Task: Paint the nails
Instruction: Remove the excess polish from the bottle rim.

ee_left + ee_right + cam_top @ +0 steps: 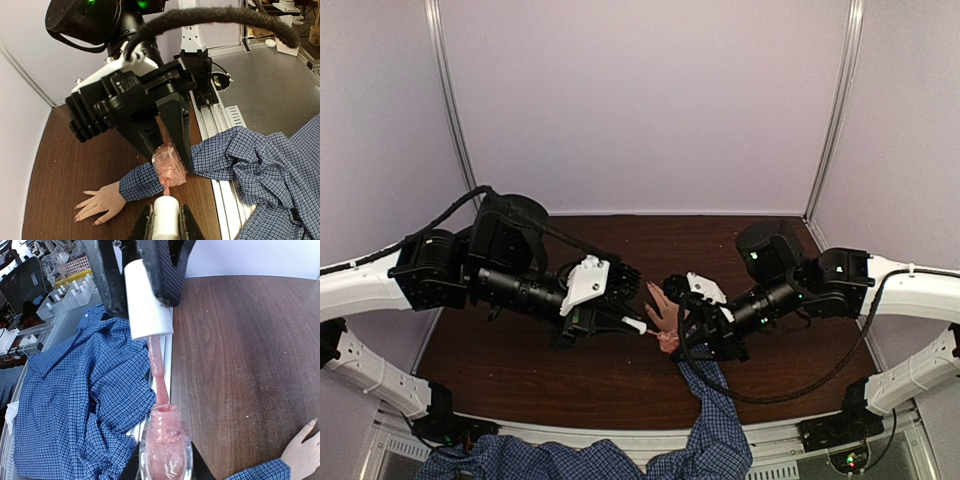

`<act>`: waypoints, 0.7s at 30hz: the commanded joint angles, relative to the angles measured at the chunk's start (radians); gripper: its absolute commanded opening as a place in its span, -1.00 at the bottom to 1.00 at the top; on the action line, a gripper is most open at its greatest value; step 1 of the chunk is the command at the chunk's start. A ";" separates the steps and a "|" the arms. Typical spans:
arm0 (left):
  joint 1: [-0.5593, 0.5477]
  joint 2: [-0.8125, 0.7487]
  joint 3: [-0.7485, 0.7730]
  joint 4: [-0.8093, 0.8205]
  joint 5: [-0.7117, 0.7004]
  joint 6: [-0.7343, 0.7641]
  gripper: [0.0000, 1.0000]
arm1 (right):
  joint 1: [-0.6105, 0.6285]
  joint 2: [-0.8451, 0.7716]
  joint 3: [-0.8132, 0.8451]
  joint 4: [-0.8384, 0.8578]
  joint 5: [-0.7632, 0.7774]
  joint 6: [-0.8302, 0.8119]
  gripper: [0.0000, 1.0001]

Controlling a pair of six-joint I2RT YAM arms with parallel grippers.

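A: Start big. What filled the overhead view?
B: Dark wood table across the middle. The left arm reached in from the left edge and the right arm from the right edge. Their tips nearly met at frame centre.
A: Any cloth?
B: Blue checked shirt, heaped at the lower left of the right wrist view, off the table's edge. Its sleeve ran up from the bottom centre of the overhead view.
A: The hand?
B: The hand lay flat at centre, palm down and fingers spread, between the two grippers.
A: Grippers?
B: The right gripper was clamped on a small clear bottle of pink polish, upright at the bottom centre of its own view. The left gripper was clamped on the white cap, at the bottom centre of its view.
A: Brush?
B: A pink brush stem hung from the cap, its tip at the bottle's mouth. In the left wrist view it sat over the sleeve's cuff.
A: And the nails?
B: The nails were pinkish, on fingertips resting on the wood in the lower right corner of the right wrist view, apart from the brush. They were too small to tell whether any were coated.
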 commanded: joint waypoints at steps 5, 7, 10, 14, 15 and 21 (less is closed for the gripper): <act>0.006 0.017 0.030 0.033 0.023 -0.009 -1.00 | 0.009 0.004 0.008 -0.001 0.005 -0.015 -1.00; 0.006 0.022 0.030 0.032 0.024 -0.008 -1.00 | 0.009 0.004 0.008 -0.001 0.006 -0.017 -1.00; 0.007 0.024 0.029 0.032 0.026 -0.007 -1.00 | 0.009 0.004 0.007 -0.002 0.006 -0.017 -1.00; 0.006 0.023 0.029 0.039 0.030 -0.011 -1.00 | 0.010 0.005 0.005 -0.002 0.009 -0.018 -1.00; 0.006 0.022 0.029 0.044 0.029 -0.012 -1.00 | 0.011 0.008 0.007 -0.002 0.010 -0.017 -1.00; 0.006 0.007 0.022 0.074 0.021 -0.022 -1.00 | 0.013 0.013 0.008 -0.006 0.016 -0.019 -1.00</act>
